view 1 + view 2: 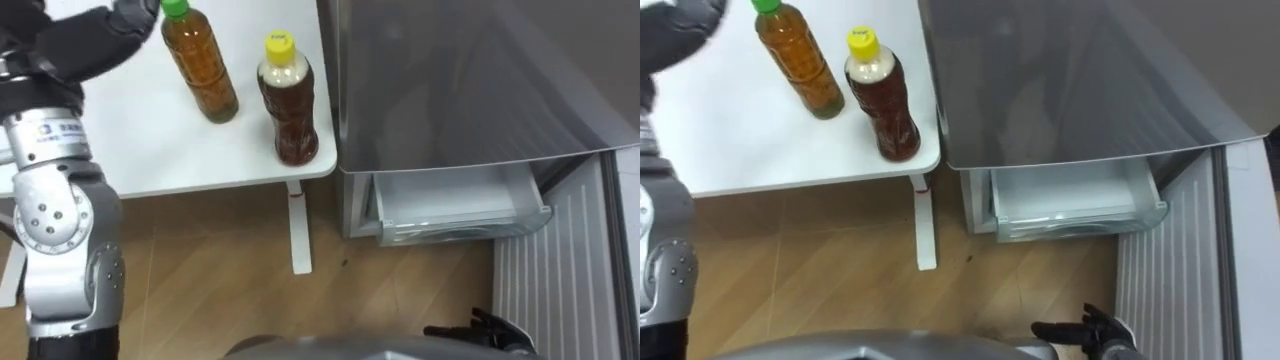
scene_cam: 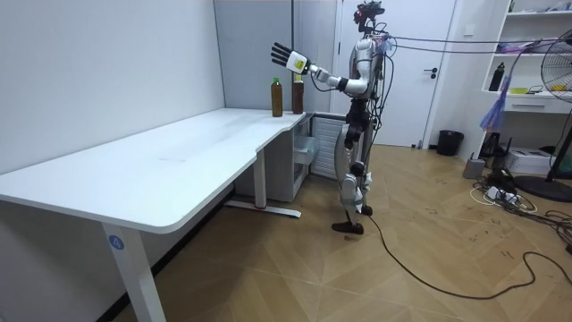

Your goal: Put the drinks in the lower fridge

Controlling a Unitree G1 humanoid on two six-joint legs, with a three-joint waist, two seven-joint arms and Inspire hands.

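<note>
Standing upright and close together near the corner of the white counter (image 1: pixel 130 150), the green-capped bottle (image 1: pixel 205 75) and the yellow-capped bottle (image 1: pixel 290 110), both holding brown drink, have not yet been picked up. The yellow-capped one is nearer the fridge (image 1: pixel 450 80), which stands just beside the counter's edge. The left robot hand (image 2: pixel 286 55) is raised above the counter close to the green cap, released, its fingers straight and spread, touching neither bottle. Under the fridge's grey front the lower drawer (image 1: pixel 455 210) is pulled out with no bottle in it, so the receiving place is ready. The step in hand reads as the reach for the first drink. Next the hand would need to come down beside a bottle, close round its body below the cap without knocking its neighbour, then carry it across and down into the drawer. A dark shape at the bottom edge of the eye views is probably the right robot hand (image 1: pixel 1090 330); its fingers are not curled.
</note>
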